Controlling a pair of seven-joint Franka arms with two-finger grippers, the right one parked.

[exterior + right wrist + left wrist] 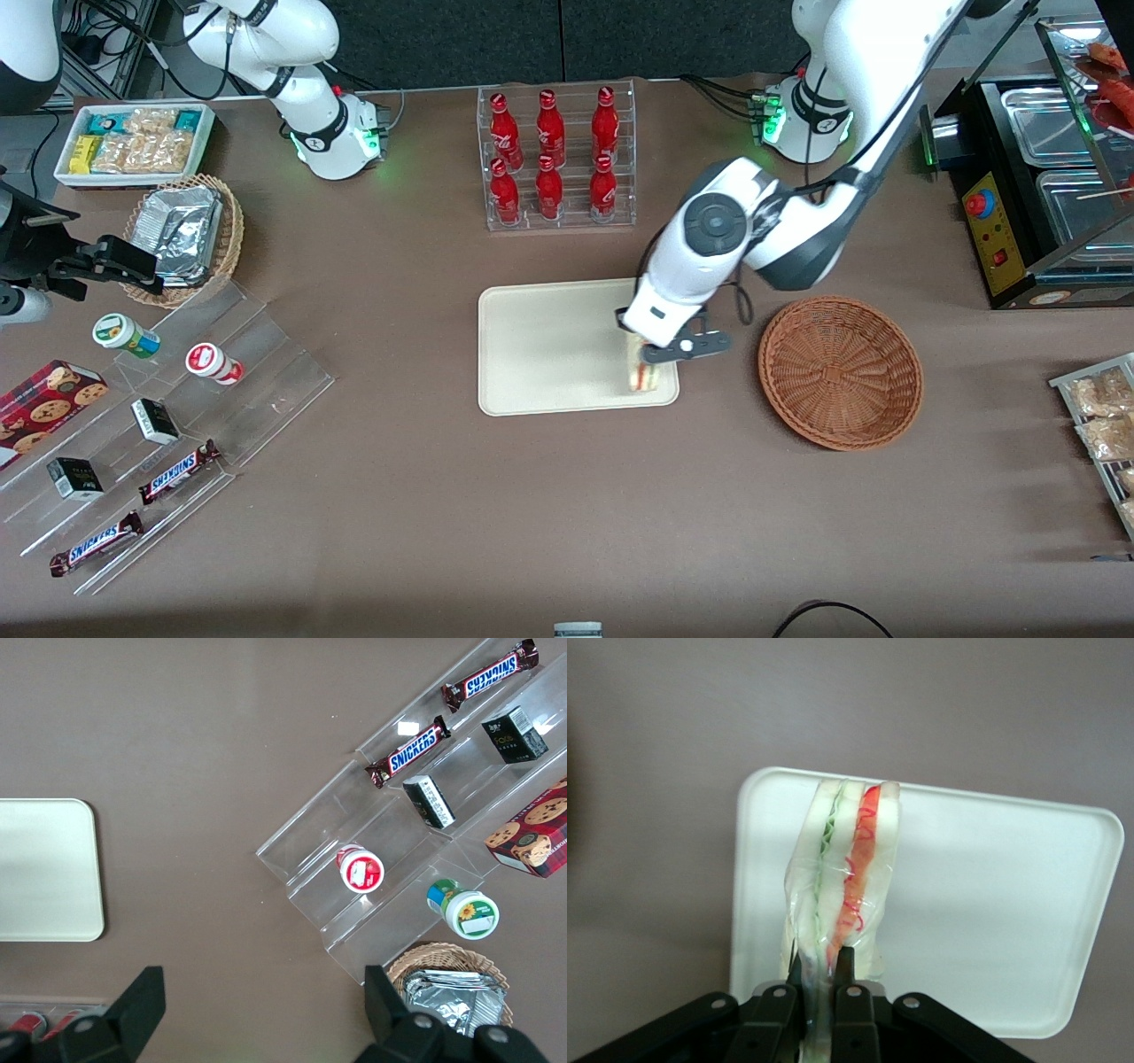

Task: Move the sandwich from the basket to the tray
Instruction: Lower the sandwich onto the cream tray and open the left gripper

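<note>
My left gripper (645, 361) is shut on the sandwich (641, 372), a plastic-wrapped wedge of white bread with red-orange and green filling. It holds the sandwich over the cream tray (540, 350), at the tray's end nearest the basket. In the left wrist view the sandwich (846, 873) stands on edge between the black fingertips (845, 967), above the tray (992, 904). I cannot tell whether it touches the tray. The reddish-brown wicker basket (840, 371) stands empty beside the tray, toward the working arm's end of the table.
A clear rack of red bottles (556, 156) stands farther from the front camera than the tray. A clear stepped shelf (168, 425) with snacks, a tan basket of foil packets (188, 237) and a white snack bin (135, 142) lie toward the parked arm's end. A black warmer (1036, 177) stands at the working arm's end.
</note>
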